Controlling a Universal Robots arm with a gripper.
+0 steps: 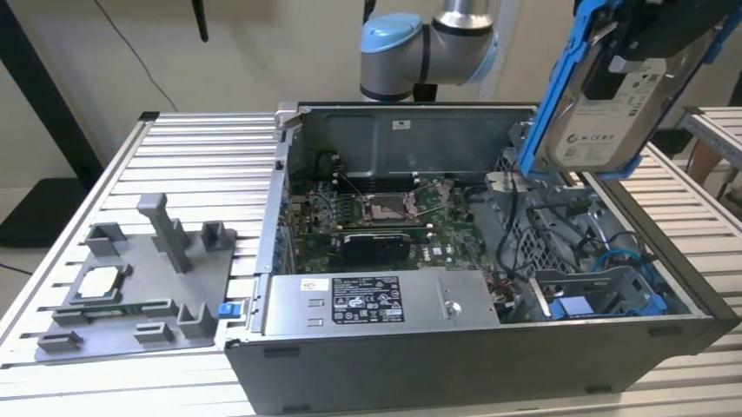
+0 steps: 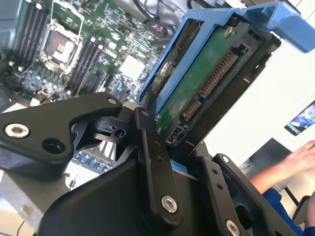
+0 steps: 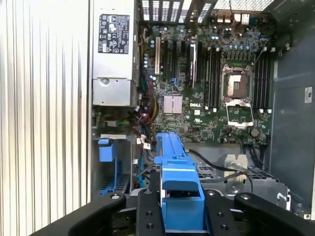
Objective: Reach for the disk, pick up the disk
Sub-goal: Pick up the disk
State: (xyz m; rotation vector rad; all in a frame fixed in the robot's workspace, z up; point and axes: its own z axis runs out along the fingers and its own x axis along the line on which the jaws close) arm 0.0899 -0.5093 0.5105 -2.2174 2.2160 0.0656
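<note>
Exterior view alone gave the whole scene: the disk (image 1: 593, 117) hung upright, label outward, well above the open computer case (image 1: 464, 369), clamped in the gripper (image 1: 620, 65). Second wrist view showed the side hidden there — its green circuit board (image 2: 197, 83) and connector, pinched between black fingers (image 2: 150, 162). First wrist view looked along the blue frame (image 3: 174, 162) onto the motherboard (image 3: 197, 113) below.

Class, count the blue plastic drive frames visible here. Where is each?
2. One surrounds the disk, gripped in the pincer above the open case; the other blue frame sits in the case's drive bay. More may be hidden beneath.
</note>
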